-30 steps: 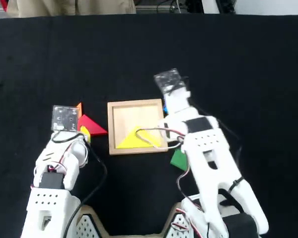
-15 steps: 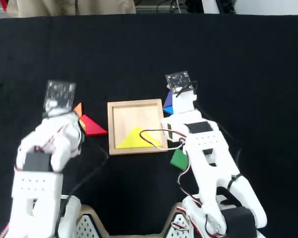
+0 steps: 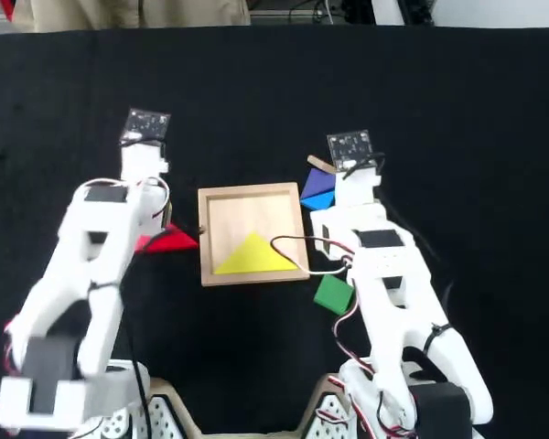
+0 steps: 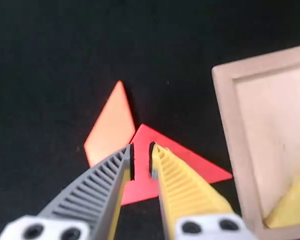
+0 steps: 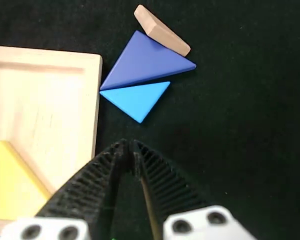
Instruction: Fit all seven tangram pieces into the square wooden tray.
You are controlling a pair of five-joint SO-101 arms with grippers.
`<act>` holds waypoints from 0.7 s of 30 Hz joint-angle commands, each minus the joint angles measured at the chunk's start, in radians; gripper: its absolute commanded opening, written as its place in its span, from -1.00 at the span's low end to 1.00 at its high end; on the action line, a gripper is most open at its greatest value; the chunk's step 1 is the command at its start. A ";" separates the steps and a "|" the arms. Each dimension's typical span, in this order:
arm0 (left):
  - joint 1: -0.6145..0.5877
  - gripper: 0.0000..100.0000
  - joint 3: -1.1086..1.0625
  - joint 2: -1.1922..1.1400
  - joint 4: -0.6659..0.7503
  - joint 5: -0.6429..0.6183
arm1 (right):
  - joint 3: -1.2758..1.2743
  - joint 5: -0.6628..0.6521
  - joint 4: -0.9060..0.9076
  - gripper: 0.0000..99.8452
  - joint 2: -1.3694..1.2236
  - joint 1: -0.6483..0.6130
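Note:
The square wooden tray point(image 3: 205, 234) lies mid-table with a yellow triangle point(image 3: 252, 254) in its near part. A red triangle point(image 4: 182, 161) and an orange parallelogram point(image 4: 109, 125) lie just left of the tray. My left gripper point(image 4: 141, 157) hangs over the red triangle's edge, fingers slightly open with nothing held. A dark blue triangle point(image 5: 145, 62), a light blue triangle point(image 5: 137, 100) and a tan piece point(image 5: 161, 30) sit off the tray's far right corner. My right gripper point(image 5: 129, 148) is shut and empty, short of the light blue triangle. A green piece point(image 3: 332, 293) lies beside the right arm.
Black cloth covers the table point(image 3: 439, 110), with open room at the back and far right. The tray's rim point(image 5: 96, 100) stands beside my right gripper. A cable point(image 3: 293, 245) from the right arm loops over the tray's right edge.
The left arm has swung up and farther from its base, over the red and orange pieces. The right arm has shifted right, uncovering the blue triangles and tan piece.

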State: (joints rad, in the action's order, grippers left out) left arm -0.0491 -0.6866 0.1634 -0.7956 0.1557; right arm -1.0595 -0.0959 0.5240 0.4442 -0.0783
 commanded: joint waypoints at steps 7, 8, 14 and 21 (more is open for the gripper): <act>0.182 -0.84 0.188 -0.193 0.032 0.005 | 0.007 0.008 -0.021 -0.98 -0.008 0.015; 0.180 -0.84 0.196 -0.198 0.032 0.003 | 0.007 0.008 -0.021 -0.98 -0.008 0.015; 0.150 -0.84 0.231 -0.304 0.048 0.006 | 0.005 0.008 -0.021 -0.98 -0.008 0.017; 0.183 -0.84 0.249 -0.331 -0.011 0.124 | 0.005 0.008 -0.021 -0.98 -0.008 0.017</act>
State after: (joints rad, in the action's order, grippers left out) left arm 0.1120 -0.4841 -0.1818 -0.7664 0.1910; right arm -1.0595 -0.0959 0.5240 0.4442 -0.0783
